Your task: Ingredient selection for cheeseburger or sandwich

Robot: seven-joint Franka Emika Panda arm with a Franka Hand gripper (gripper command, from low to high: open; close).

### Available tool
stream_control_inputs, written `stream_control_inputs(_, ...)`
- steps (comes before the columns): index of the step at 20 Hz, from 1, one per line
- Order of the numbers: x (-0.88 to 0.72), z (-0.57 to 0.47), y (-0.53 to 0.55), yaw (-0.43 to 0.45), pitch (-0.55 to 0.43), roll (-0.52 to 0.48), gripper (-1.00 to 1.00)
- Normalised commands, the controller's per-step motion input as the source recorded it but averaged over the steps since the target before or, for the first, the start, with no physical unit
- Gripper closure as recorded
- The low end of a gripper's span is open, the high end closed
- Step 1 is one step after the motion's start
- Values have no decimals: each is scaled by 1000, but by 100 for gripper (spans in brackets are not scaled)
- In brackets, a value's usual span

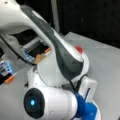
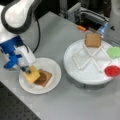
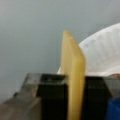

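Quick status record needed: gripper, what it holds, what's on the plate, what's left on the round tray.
gripper: over the left part of the white plate in a front view, shut on the cheese square
plate: toast square with the brown patty on it
cheese: hangs by the stack; whether it touches cannot be told
tray: second toast square, green leafy piece, red disc

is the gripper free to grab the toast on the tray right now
Probably not: the gripper is shut on the cheese over the plate, apart from the toast on the tray.
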Motion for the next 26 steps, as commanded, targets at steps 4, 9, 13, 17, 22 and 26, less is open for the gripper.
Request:
stream_control_inputs(4, 147, 58, -118, 206, 236, -162, 100)
stream_control_inputs(9, 7, 26, 0, 209, 224, -154, 100)
stream_control_inputs(13, -109, -45, 76, 159, 209, -188, 100)
stream_control_inputs(17, -121, -62, 59, 103, 157, -253, 100)
stream_control_inputs(22, -84, -27, 46, 55, 90, -257, 100)
stream_control_inputs(26, -66, -6, 24, 39, 38, -224, 100)
